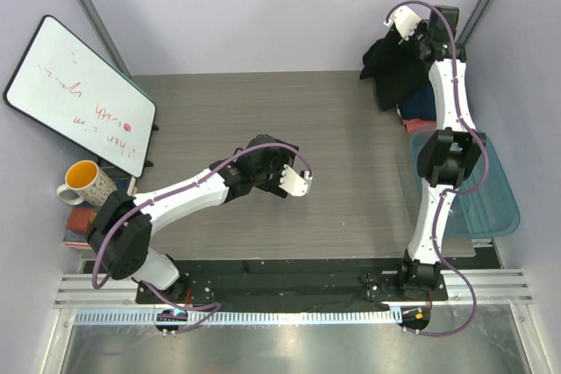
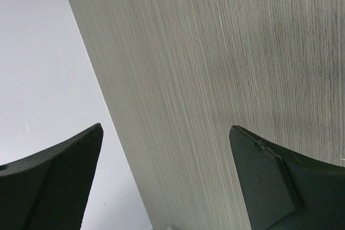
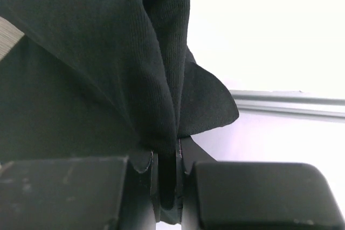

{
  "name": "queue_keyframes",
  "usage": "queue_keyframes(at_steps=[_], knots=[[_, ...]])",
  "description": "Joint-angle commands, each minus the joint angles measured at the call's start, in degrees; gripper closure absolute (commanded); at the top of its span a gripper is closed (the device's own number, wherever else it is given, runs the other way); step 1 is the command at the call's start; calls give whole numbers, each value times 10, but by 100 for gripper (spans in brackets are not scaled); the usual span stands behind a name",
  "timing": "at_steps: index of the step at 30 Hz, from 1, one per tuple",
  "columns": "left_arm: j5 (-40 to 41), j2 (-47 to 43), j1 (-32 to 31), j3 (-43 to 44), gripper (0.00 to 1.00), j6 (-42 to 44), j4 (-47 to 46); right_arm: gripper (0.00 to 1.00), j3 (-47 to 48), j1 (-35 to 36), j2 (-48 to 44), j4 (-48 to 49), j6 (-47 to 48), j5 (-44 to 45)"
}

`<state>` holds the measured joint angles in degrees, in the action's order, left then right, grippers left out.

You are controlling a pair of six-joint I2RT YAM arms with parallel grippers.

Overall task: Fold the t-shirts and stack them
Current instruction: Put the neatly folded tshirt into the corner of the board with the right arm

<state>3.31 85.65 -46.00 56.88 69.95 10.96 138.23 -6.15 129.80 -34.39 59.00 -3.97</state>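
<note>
Right gripper (image 3: 167, 165) pinched the black t-shirt (image 3: 97, 68) between its jaws (pick-up step, apparently); left gripper (image 2: 166, 133) gaped empty, likely needed next on a second corner.

The left arm (image 1: 184, 190) reached from its base at the near left toward the middle of the surface, its forearm running rightward and its wrist angled down over the surface. The left jaws stood wide apart, one dark finger (image 2: 59, 181) at each side of the wrist view. The right arm (image 1: 451, 102) rose from its base at the near right, bent at the elbow, and stretched away to the far right corner with the wrist raised. The right jaws were nearly closed, pinching a fold of the black t-shirt (image 3: 108, 68).
</note>
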Motion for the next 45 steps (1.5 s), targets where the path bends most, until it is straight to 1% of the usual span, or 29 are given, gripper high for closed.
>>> queue_keyframes(at_steps=[1,2,6,11,15,18,19,22,24,29,31,34,36,38,40,45], knots=[[-13,-1,3,15,0,6,-20,99,30,-8,-51,48,36,37],[-13,0,4,15,0,6,-21,99,30,-10,-51,47,37,58],[-16,0,3,16,0,9,-21,99,19,-18,-54,47,52,83],[-17,0,4,16,0,11,-21,99,14,-27,-67,44,45,92],[-21,2,4,19,0,13,-21,99,-16,-25,-92,40,33,57],[-22,4,4,23,0,15,-23,99,-41,-20,-111,35,16,48],[-22,5,3,24,0,15,-22,99,-48,-19,-117,34,10,16],[-23,5,3,24,0,16,-21,99,-57,-10,-129,23,-15,-8],[-23,4,4,23,0,16,-21,99,-47,-6,-125,14,-40,-33],[-23,-7,5,18,0,19,-17,99,5,-5,-88,-87,-84,-95],[-23,-8,5,15,0,18,-17,99,9,-5,-80,-114,-103,-104],[-23,-14,5,8,0,14,-19,99,11,-2,-78,-125,-120,-109],[-24,-19,5,2,0,13,-18,99,32,0,-72,-134,-129,-111],[-25,-21,6,-1,0,13,-19,99,75,3,-54,-175,-137,-119],[-28,-22,6,-1,0,15,-19,99,93,3,-48,-215,-144,-131],[-30,-24,9,-1,0,16,-19,99,33,3,-75,-260,-166,-160]])
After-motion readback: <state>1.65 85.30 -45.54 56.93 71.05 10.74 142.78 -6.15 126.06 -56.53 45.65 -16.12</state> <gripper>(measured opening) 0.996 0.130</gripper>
